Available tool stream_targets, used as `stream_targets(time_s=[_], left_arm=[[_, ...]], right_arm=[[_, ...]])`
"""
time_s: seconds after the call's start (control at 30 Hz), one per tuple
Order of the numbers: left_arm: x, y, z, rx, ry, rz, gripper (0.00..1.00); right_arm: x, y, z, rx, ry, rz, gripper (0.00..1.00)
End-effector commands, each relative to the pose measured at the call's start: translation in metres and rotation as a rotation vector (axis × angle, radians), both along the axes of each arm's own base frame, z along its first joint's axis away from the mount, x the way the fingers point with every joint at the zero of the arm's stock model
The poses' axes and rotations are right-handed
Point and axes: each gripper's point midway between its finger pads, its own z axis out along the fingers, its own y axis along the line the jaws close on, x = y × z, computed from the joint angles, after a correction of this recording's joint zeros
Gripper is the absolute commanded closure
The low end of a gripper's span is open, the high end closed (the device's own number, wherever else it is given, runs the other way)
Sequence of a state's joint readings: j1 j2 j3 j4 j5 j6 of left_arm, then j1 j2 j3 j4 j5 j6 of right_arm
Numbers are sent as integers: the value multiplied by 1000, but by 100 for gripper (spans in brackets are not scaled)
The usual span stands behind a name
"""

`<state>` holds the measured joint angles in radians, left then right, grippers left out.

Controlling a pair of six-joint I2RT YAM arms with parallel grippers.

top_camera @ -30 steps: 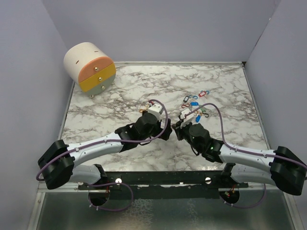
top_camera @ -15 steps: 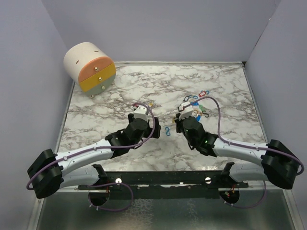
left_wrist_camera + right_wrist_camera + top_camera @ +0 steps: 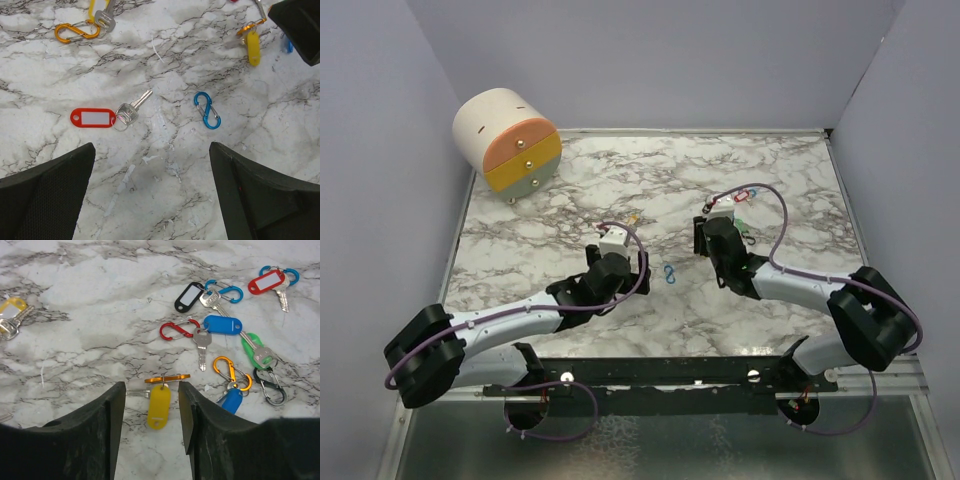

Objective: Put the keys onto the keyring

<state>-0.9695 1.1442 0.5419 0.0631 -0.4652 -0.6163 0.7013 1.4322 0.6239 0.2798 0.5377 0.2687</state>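
Round drawer box (image 3: 508,140) in far-left corner of marble table (image 3: 570,190), well apart from me. My left gripper (image 3: 151,150): jaws spread wide, red-tag key (image 3: 102,117) and blue carabiner (image 3: 207,110) lying beyond them. My right gripper (image 3: 151,389): jaws partly apart, yellow-tag key (image 3: 159,407) on the marble in the gap, not pinched. The keys (image 3: 222,325) cluster just beyond, overlapping. Lower blue tag (image 3: 232,400) partly cut off by my finger. Tags in right wrist view: 2 yellow, 2 blue, 1 red, 1 green, 1 black.

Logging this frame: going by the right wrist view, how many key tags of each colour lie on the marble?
Yellow tags: 2
Blue tags: 2
Red tag: 1
Green tag: 1
Black tag: 1
Total: 7
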Motion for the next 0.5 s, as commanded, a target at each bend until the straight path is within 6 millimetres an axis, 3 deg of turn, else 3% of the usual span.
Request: stream_targets(time_s=[0.0,0.27,0.47], left_arm=[[9,-2,4,-7,-15,33,1],[12,-17,-10,16,33,11,4],[12,-44,-23,8,78,-23,10]], right_arm=[[6,0,8,21,6,-23,47],[-10,9,23,89,-9,73,45],[-23,-1,54,176,-83,66,47]])
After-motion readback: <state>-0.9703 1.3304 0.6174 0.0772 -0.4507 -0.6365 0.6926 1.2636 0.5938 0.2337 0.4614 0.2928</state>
